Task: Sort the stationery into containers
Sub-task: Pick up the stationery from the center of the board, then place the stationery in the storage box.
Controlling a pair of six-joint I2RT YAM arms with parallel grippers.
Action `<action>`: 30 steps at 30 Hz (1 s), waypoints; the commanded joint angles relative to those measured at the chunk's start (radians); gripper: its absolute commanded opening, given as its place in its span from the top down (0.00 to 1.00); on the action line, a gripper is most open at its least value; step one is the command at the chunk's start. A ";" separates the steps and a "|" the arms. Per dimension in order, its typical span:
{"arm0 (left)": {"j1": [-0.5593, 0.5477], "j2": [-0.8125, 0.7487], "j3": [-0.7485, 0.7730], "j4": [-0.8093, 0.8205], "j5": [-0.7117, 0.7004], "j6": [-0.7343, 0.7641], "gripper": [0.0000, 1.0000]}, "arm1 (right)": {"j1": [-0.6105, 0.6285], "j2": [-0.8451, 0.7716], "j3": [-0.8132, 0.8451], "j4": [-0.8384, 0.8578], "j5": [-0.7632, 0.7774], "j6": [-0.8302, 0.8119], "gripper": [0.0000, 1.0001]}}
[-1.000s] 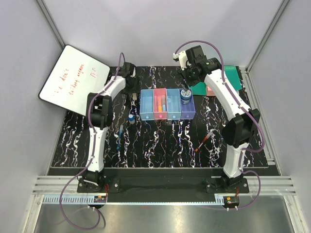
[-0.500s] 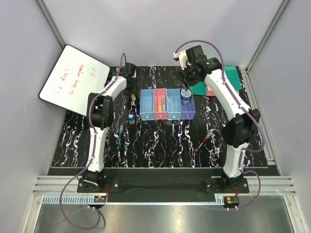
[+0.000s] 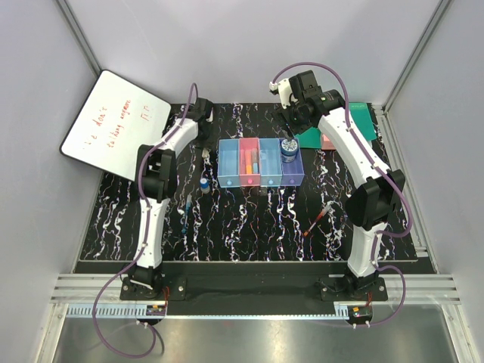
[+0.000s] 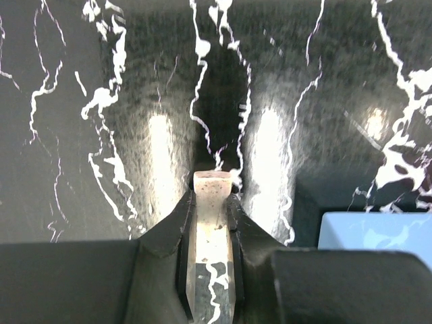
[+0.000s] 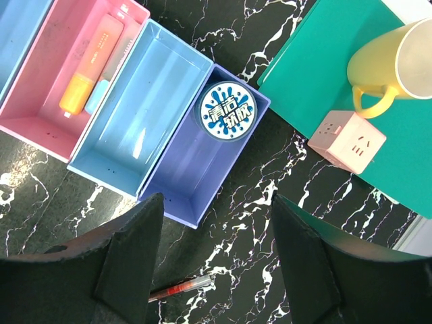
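Observation:
In the left wrist view my left gripper (image 4: 212,197) is shut on the beige eraser (image 4: 213,185), low over the black marbled table. From above, that gripper (image 3: 205,148) is just left of the containers (image 3: 228,180), a row of light blue, pink, light blue and purple trays. Orange and teal markers (image 5: 88,71) lie in the pink tray (image 5: 40,81). The round patterned tin (image 5: 227,115) sits in the purple tray (image 5: 192,179). My right gripper (image 5: 216,206) hangs open and empty high above the trays. A red pen (image 3: 319,219), a blue pen (image 3: 187,204) and a blue-capped bottle (image 3: 204,184) lie loose.
A yellow cup (image 5: 398,61) and a pink cube (image 5: 346,140) stand on a green mat (image 5: 310,61) at the back right. A whiteboard (image 3: 113,125) leans at the back left. Grey walls close in the table.
My left gripper has closed from wide open onto the eraser. The right arm has barely moved.

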 commanded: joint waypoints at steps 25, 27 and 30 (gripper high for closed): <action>-0.259 -0.311 0.063 -0.065 0.285 0.321 0.96 | -0.058 -0.172 -0.093 0.147 0.280 -0.003 0.24; -0.295 -0.273 0.100 -0.065 0.277 0.347 0.96 | -0.116 -0.178 -0.087 0.159 0.294 0.028 0.21; -0.330 -0.235 0.165 -0.065 0.263 0.370 0.96 | -0.167 -0.175 -0.061 0.159 0.309 0.051 0.13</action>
